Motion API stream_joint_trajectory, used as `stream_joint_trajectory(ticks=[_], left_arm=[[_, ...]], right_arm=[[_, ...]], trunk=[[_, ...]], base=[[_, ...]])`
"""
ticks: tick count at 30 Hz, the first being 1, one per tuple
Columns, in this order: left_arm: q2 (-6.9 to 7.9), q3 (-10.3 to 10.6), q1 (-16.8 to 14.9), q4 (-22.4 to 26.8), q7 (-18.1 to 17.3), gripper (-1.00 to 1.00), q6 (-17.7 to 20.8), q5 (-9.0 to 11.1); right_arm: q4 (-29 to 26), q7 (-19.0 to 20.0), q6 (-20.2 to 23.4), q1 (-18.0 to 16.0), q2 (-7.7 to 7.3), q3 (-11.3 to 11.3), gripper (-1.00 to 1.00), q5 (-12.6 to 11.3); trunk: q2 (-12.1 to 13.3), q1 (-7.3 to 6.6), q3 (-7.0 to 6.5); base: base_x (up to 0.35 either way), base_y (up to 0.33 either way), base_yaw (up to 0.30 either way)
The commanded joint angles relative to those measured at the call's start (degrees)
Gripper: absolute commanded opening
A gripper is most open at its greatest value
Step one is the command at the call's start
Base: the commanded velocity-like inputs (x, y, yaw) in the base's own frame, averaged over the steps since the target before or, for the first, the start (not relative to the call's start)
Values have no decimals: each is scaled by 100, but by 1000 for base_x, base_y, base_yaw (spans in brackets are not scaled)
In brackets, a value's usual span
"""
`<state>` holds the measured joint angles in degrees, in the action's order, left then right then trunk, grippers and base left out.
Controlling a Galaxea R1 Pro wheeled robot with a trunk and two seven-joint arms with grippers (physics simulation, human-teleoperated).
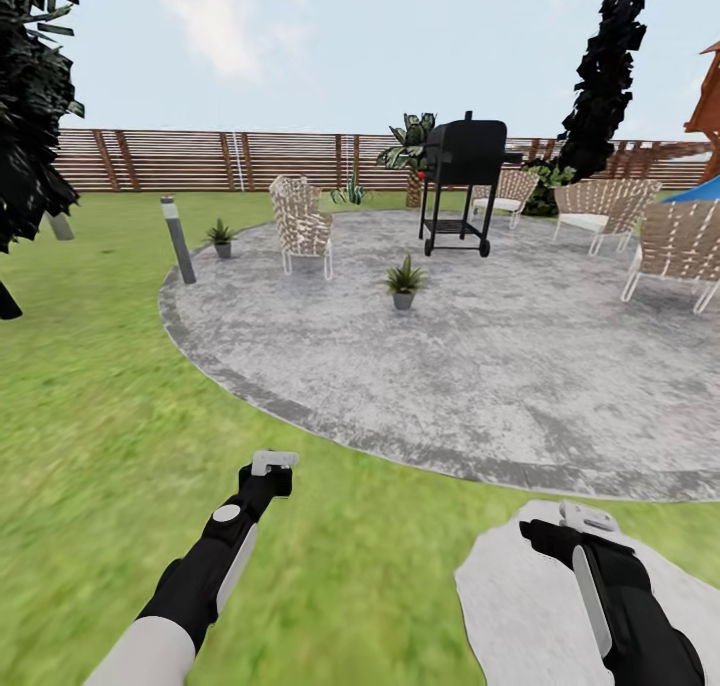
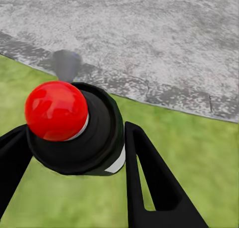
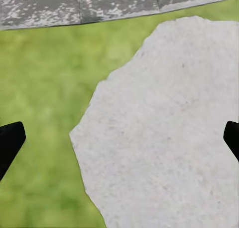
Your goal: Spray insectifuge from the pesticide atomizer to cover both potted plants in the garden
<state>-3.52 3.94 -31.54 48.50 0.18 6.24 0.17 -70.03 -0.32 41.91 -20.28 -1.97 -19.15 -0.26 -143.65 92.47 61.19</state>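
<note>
Left gripper (image 2: 74,153) pinches the atomizer (image 2: 74,130) over lawn (image 1: 90,396) by the patio's (image 1: 480,356) near edge. Right gripper (image 3: 119,138) is spread above a pale stone (image 3: 164,138). Two potted plants (image 1: 404,284) stand on the patio.

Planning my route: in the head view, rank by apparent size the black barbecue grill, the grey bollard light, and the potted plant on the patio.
1. Black barbecue grill, clearly largest.
2. Grey bollard light.
3. Potted plant on the patio, smallest.
All three stand at different distances, so true sizes may differ.
</note>
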Motion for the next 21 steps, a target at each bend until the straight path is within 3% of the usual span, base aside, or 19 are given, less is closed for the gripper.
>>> stream_joint_trajectory(ticks=[1, 21], left_arm=[[0, 2, -1, 11, 3, -100, 33, 1], [0, 3, -1, 11, 4, -100, 32, 1]], right_arm=[[-5, -3, 28, -3, 2, -1, 100, -2], [-2, -3, 28, -3, 2, -1, 100, -8]], trunk=[[-2, 2, 6], [-2, 2, 6]], base=[[339, 0, 0], [339, 0, 0]])
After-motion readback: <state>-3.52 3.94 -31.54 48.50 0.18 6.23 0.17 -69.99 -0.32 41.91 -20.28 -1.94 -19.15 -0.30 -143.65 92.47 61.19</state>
